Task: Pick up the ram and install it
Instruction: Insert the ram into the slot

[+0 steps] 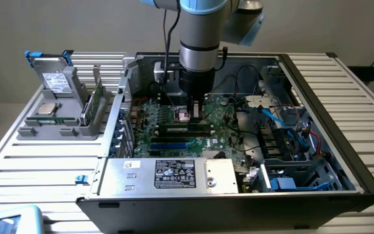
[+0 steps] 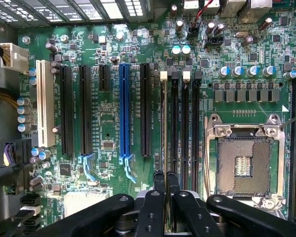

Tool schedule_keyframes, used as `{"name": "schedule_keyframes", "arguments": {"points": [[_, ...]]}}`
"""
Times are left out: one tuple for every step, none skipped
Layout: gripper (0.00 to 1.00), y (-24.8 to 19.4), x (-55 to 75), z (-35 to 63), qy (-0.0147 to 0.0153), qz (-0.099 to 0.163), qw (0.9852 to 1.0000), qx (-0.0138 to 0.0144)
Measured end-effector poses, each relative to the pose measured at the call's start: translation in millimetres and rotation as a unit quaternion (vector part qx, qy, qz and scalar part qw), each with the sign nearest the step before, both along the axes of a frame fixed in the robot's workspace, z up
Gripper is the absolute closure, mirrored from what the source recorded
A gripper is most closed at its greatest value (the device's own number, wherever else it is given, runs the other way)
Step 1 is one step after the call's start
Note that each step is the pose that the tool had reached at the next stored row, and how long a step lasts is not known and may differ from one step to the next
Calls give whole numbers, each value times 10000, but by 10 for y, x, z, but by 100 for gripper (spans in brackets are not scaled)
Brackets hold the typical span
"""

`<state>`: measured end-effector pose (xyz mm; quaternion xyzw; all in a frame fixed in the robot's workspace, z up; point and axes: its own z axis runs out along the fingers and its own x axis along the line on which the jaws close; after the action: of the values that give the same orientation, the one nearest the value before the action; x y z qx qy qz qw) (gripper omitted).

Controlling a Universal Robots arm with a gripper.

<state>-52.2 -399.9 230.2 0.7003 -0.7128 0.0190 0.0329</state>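
motherboard (image 2: pixel 108 163) inside case (image 1: pixel 317 78), end effector (image 2: pixel 166 178) above slots (image 2: pixel 180 128)

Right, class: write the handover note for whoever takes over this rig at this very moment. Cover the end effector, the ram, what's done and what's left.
End effector: shut on the ram, low over the motherboard inside the open PC case.
Ram: seen edge-on, lined up along the memory slot farthest from the CPU socket.
Done: ram picked up and brought to that slot.
Left: whether it is fully seated cannot be told, and it is not yet released.
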Motion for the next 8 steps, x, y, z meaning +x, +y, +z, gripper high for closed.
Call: {"name": "schedule_keyframes", "arguments": {"points": [[87, 0, -2, 0, -1, -1, 10000, 0], [87, 0, -2, 0, -1, -1, 10000, 0], [87, 0, -2, -1, -1, 0, 10000, -1], [87, 0, -3, -2, -1, 0, 10000, -1], [87, 0, -2, -4, -2, 0, 10000, 0], [87, 0, -2, -5, -2, 0, 10000, 0], [87, 0, -2, -7, -2, 0, 10000, 0], [87, 0, -2, -11, -2, 0, 10000, 1]]}}
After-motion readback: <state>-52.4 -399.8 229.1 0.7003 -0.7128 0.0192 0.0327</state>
